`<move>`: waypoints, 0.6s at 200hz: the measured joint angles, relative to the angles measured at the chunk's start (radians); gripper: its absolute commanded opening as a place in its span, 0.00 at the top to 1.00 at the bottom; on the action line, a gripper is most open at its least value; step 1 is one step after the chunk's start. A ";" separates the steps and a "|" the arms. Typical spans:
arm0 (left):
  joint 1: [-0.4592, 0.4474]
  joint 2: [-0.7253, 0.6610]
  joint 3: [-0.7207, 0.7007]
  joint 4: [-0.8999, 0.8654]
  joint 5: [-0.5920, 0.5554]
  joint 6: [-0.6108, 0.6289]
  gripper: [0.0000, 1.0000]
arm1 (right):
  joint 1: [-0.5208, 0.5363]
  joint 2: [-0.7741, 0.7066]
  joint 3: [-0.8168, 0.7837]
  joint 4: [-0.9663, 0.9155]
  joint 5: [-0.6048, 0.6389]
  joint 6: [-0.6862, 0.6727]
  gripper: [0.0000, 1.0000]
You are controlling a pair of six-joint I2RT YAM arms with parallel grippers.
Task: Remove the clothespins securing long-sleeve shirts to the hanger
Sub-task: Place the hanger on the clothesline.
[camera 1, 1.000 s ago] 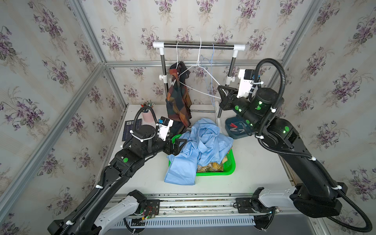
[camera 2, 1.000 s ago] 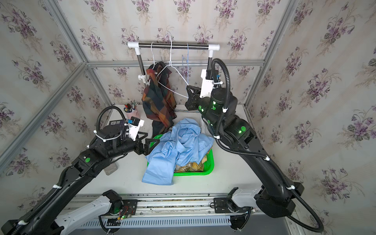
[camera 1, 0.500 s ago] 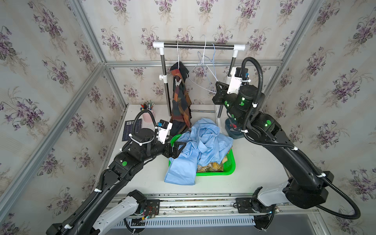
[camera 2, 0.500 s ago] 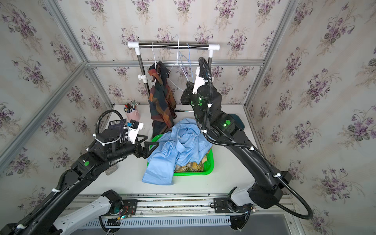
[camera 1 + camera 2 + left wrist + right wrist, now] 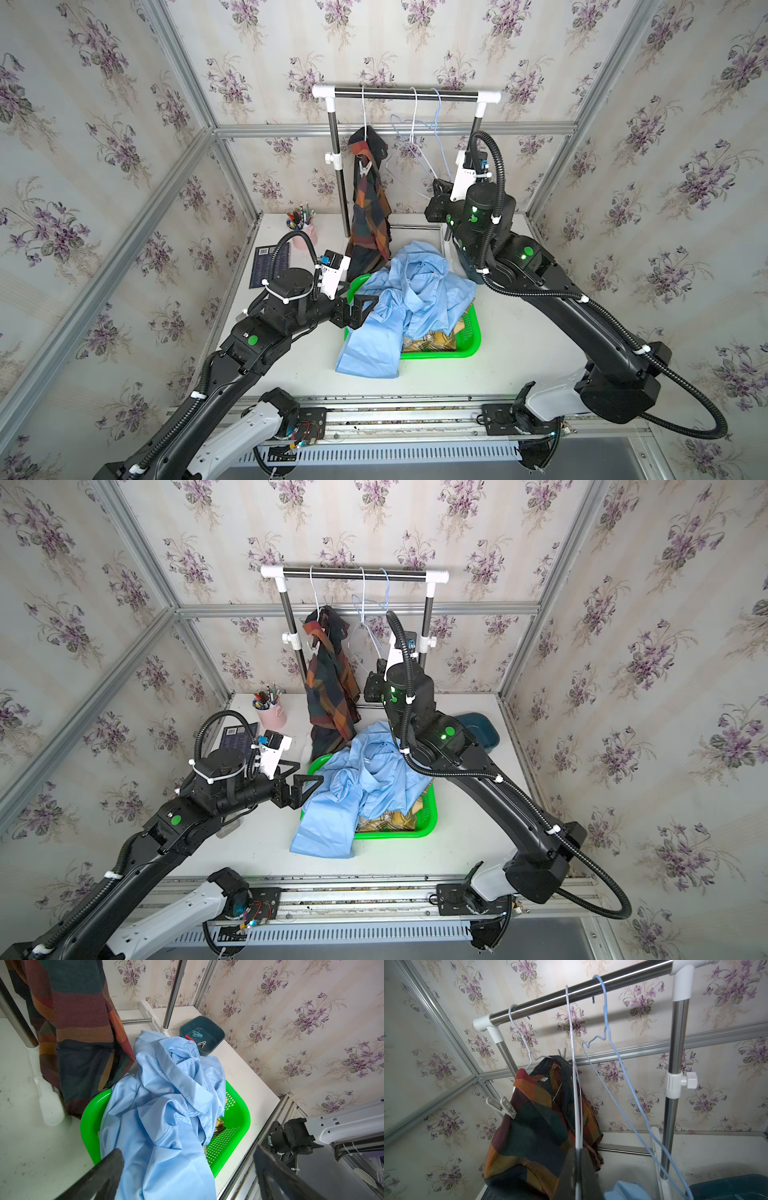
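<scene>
A dark plaid long-sleeve shirt point(image 5: 370, 212) hangs from a white hanger point(image 5: 364, 112) at the left of the rack. A white-grey clothespin point(image 5: 504, 1106) grips its shoulder point(image 5: 365, 168), and another clothespin point(image 5: 562, 1052) pokes up behind its collar. My right gripper point(image 5: 578, 1150) is shut on the wire of the bare white middle hanger point(image 5: 572, 1043), beside a bare blue hanger point(image 5: 610, 1043). The light blue shirt point(image 5: 411, 291) lies heaped over the yellow plaid shirt point(image 5: 432, 340) in the green basket point(image 5: 469, 345). Over the blue cloth at the basket's left rim, my left gripper point(image 5: 188, 1151) is open and holds nothing.
A teal bin point(image 5: 214, 1034) right of the rack's post holds a teal clothespin point(image 5: 196, 1033), a red one point(image 5: 189, 1037) and a whitish one point(image 5: 201, 1043). A pink pen cup point(image 5: 305, 237) and a dark booklet point(image 5: 268, 266) sit at the back left. The rack bar point(image 5: 405, 94) spans the back.
My right gripper has moved left with the white hanger still pinched in it. The dark plaid shirt has turned edge-on and looks narrower. The left arm has barely shifted.
</scene>
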 measured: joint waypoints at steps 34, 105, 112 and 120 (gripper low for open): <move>-0.002 0.013 -0.002 -0.002 0.002 -0.004 0.01 | 0.008 -0.039 -0.047 0.010 -0.008 0.006 0.34; -0.083 -0.001 -0.074 -0.077 -0.010 -0.048 0.01 | 0.009 -0.161 -0.127 -0.002 -0.114 0.039 0.07; -0.102 0.002 -0.093 -0.083 -0.016 -0.066 0.01 | 0.009 -0.188 -0.149 -0.007 -0.124 0.051 0.07; -0.129 0.011 -0.112 -0.088 -0.031 -0.086 0.01 | 0.009 -0.220 -0.173 -0.014 -0.135 0.057 0.07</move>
